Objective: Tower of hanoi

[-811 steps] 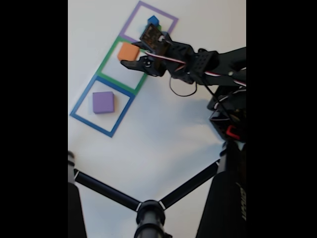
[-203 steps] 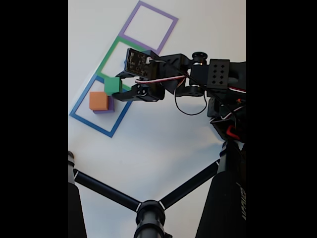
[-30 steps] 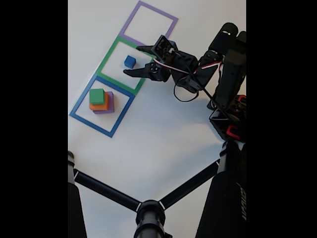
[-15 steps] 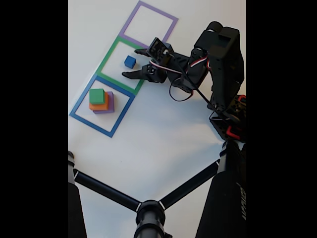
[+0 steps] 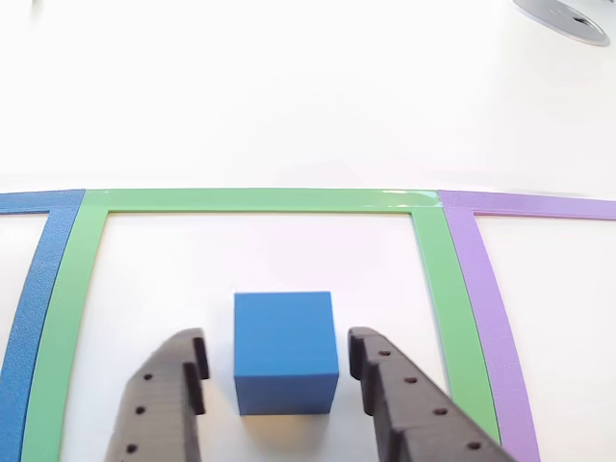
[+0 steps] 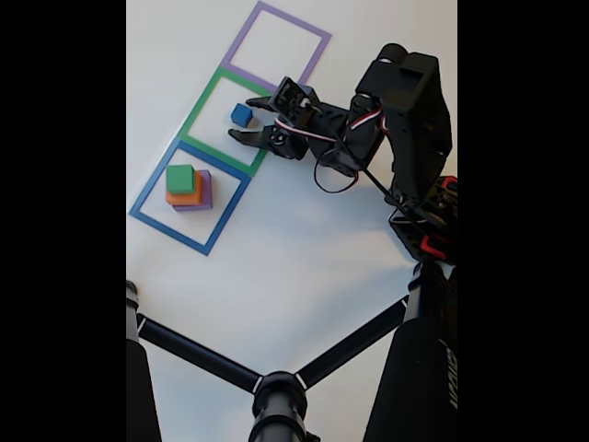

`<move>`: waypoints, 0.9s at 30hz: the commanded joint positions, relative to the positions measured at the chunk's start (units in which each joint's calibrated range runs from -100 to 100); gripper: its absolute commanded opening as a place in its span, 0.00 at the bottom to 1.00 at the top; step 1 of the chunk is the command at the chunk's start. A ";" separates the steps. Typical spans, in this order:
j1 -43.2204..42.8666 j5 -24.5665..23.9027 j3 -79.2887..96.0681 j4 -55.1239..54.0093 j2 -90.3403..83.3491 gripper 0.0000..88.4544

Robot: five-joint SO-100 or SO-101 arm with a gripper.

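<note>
While blue cube (image 5: 285,348) sits in green outline (image 5: 431,289), gripper (image 5: 279,366) spread, not touching.

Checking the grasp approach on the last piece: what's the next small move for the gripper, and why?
Probably close on the blue cube. In the other view the gripper is open with the cube sitting between its fingers, a small gap on each side, inside the green outline. The fixed view shows the green, orange and purple stack in the blue outline awaiting it.
</note>
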 commanded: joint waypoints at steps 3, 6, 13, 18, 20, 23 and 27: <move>-0.96 0.00 -1.47 -1.20 -0.18 0.05; -1.34 0.00 -1.47 -1.12 -0.58 0.03; -1.72 0.00 0.62 -0.72 -4.46 0.01; -2.30 0.00 5.16 8.11 -18.99 0.01; -2.30 0.00 5.89 17.34 -28.76 0.01; -1.53 0.00 5.07 37.42 -45.88 0.01; -1.15 0.00 -3.02 69.73 -66.31 0.01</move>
